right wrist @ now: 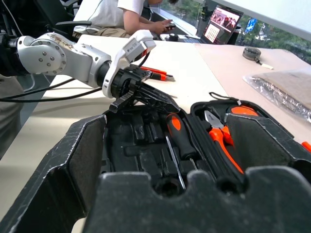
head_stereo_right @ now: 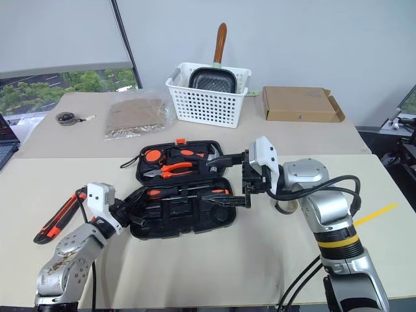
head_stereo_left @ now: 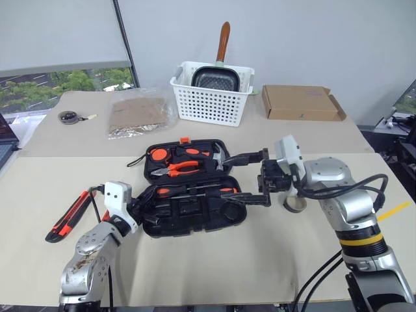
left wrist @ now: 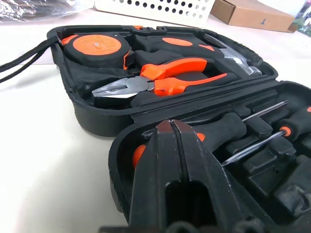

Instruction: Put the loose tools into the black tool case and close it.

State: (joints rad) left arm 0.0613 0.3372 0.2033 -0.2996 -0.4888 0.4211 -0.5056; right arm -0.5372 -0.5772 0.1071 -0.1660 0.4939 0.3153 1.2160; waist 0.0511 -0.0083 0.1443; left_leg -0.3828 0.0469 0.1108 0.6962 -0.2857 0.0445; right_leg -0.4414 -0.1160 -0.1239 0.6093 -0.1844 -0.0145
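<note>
The black tool case (head_stereo_left: 195, 230) lies open mid-table. Its far half holds pliers (head_stereo_left: 181, 168), a round tape measure and a hammer. Two screwdrivers (head_stereo_left: 195, 190) with black-and-orange handles lie in the near half. My left gripper (head_stereo_left: 143, 207) sits at that half's left rim, its fingers (left wrist: 160, 160) shut together just above a screwdriver handle (left wrist: 221, 130). My right gripper (head_stereo_left: 242, 177) hangs wide open over the case's right end, pointing left, nothing between its fingers. The utility knife (head_stereo_left: 67, 218) lies on the table to the left. A small tape roll (head_stereo_left: 294, 203) lies right of the case.
At the back stand a white basket (head_stereo_left: 211, 104) with a pan, a flat cardboard box (head_stereo_left: 300, 103) and a clear bag (head_stereo_left: 138, 114). A small round object (head_stereo_left: 68, 117) lies far left. A seated person (right wrist: 121, 12) and a laptop (right wrist: 217, 24) are beyond the table's left end.
</note>
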